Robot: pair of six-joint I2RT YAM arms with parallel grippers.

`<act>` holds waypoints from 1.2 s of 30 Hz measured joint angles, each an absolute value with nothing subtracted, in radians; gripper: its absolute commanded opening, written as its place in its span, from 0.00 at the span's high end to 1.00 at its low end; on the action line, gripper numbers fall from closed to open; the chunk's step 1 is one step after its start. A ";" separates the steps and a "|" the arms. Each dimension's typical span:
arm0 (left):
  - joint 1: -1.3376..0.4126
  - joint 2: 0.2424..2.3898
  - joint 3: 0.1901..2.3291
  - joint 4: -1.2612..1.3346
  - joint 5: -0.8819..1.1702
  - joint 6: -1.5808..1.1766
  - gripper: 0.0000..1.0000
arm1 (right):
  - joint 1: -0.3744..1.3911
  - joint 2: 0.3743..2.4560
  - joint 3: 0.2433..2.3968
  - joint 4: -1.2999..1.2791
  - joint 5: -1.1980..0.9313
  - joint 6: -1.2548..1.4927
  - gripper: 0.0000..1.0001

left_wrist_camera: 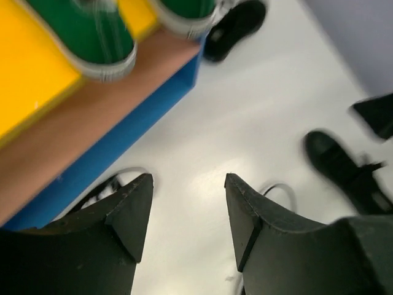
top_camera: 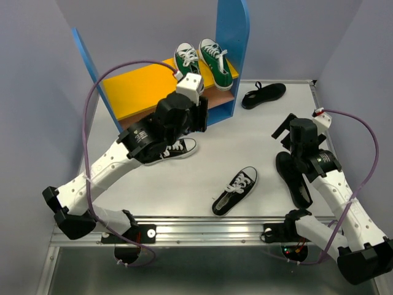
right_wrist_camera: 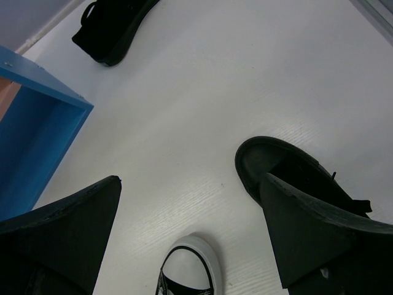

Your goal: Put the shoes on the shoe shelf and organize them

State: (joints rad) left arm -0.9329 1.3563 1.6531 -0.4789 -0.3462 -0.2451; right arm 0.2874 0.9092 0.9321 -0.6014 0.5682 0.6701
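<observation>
The shoe shelf (top_camera: 236, 37), an open rack with tall blue side panels, stands at the far side of the white table (top_camera: 245, 141). It has a yellow-orange upper board (top_camera: 138, 89) and a pinkish-brown lower board (left_wrist_camera: 92, 123). Two green canvas sneakers with white laces and soles (top_camera: 186, 59) (top_camera: 216, 62) sit side by side at the right end of the upper board, next to the right panel, with their heels overhanging the front edge. The left gripper (left_wrist_camera: 189, 184) is positioned in front of the shelf, near its right end. Its fingers are moderately spread with nothing between them, and only bare table shows in the gap. One black sneaker with white laces and sole (top_camera: 181, 147) lies on the table, partly covered by the left arm. A second black sneaker of the same kind (top_camera: 235, 190) lies in the middle of the table toward the near edge. One all-black shoe (top_camera: 264, 94) lies on the table just beside the right panel of the shelf. The other all-black shoe (top_camera: 291, 178) lies at the right side of the table, partly under the right arm. The right gripper (right_wrist_camera: 189, 181) is above the table with its fingers spread wide and empty. The toe of the second all-black shoe is just beside its right finger (right_wrist_camera: 307, 233).
</observation>
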 measured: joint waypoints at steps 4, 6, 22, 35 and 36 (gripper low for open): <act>-0.913 1.316 1.416 -0.539 -0.395 -0.256 0.30 | 0.287 0.917 0.932 -0.598 0.567 0.670 0.00; -0.894 1.345 1.283 -0.587 -0.404 -0.262 0.28 | 0.287 0.925 0.930 -0.595 0.564 0.671 0.00; -0.654 1.517 1.114 -0.567 -0.438 -0.224 0.16 | 0.287 0.904 0.900 -0.590 0.549 0.670 0.00; -0.625 1.624 1.122 -0.485 -0.451 -0.176 0.28 | 0.287 0.906 0.900 -0.590 0.549 0.669 0.00; -0.625 1.624 1.123 -0.482 -0.455 -0.174 0.28 | 0.287 0.908 0.900 -0.590 0.549 0.669 0.00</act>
State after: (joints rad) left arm -0.6254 1.6238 1.1229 -0.4820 -0.4545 -0.1738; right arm 0.2874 0.9077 0.9001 -0.5903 0.5488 0.6689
